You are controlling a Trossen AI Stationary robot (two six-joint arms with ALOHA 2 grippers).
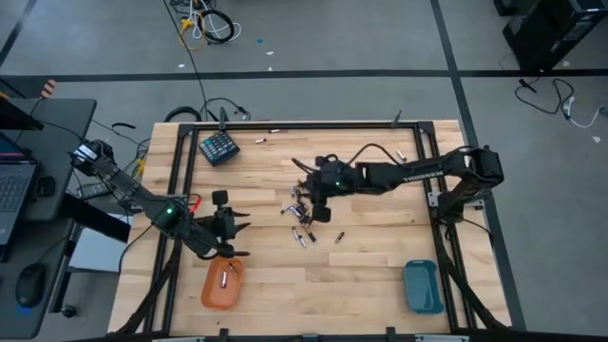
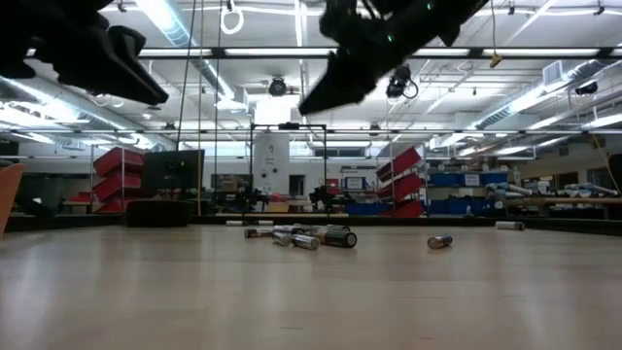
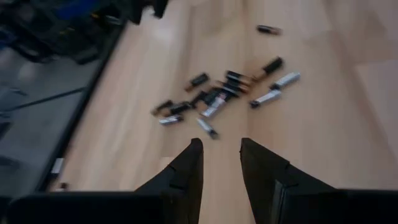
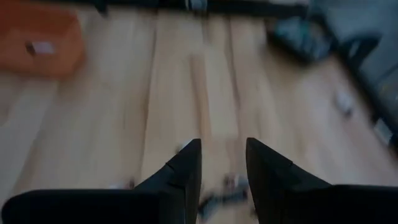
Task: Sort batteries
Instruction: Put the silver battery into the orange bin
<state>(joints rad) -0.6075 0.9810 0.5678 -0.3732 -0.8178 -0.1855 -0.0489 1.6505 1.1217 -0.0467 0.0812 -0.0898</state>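
Observation:
Several small batteries (image 1: 300,215) lie loose in a pile on the wooden table, with a few strays around it; they also show in the low view (image 2: 303,236) and the left wrist view (image 3: 217,96). My right gripper (image 1: 310,201) hangs open and empty well above the pile; its fingers show in the right wrist view (image 4: 222,144). My left gripper (image 1: 239,228) is open and empty (image 3: 221,146), left of the pile and above the far end of an orange tray (image 1: 221,283), which holds a battery (image 1: 225,277).
A blue tray (image 1: 423,285) stands at the near right. A dark teal keypad-like block (image 1: 218,147) lies at the far left. A stray battery (image 1: 338,237) lies right of the pile. A dark frame (image 1: 304,123) rims the table. Bare wood lies between the trays.

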